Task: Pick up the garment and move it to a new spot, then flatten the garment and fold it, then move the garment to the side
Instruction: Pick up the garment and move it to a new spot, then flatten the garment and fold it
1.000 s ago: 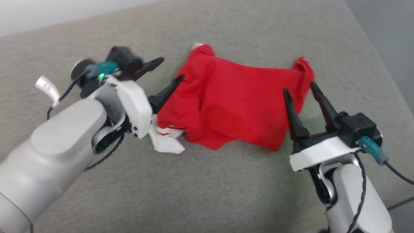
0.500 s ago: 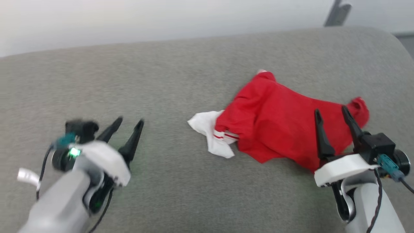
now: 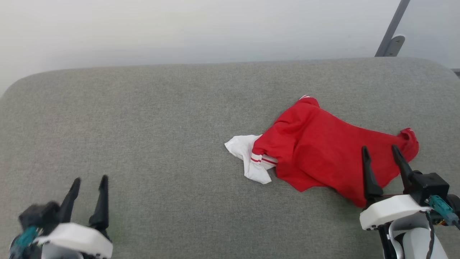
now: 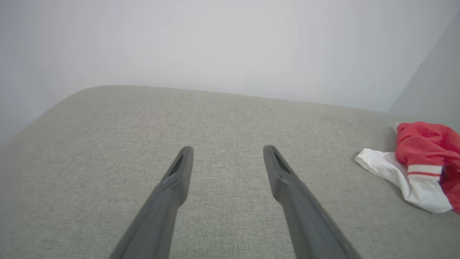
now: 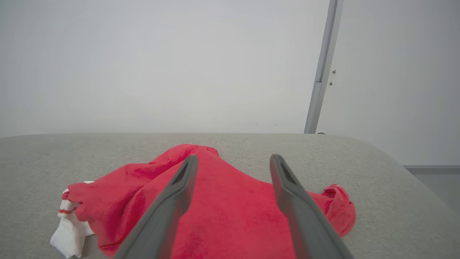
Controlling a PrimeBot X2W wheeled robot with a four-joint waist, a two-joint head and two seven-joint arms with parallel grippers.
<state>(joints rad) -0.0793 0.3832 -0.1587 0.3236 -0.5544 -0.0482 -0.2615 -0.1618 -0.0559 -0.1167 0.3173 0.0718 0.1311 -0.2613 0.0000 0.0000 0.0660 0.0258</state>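
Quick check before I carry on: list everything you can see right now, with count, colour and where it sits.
garment: one, bright red, crumpled and unfolded on the right half of the padded surface
sleeve: one, white with red-and-white striped trim, sticking out of the garment's left side
padded surface: one, grey fabric, spanning the head view under everything
wall: one, pale, behind the surface
post: one, grey metal, slanting at the upper right by the wall
left tool: one, dark fingers, open and empty, lower left above bare fabric, well apart from the garment
right tool: one, dark fingers, open and empty, lower right at the garment's near right edge
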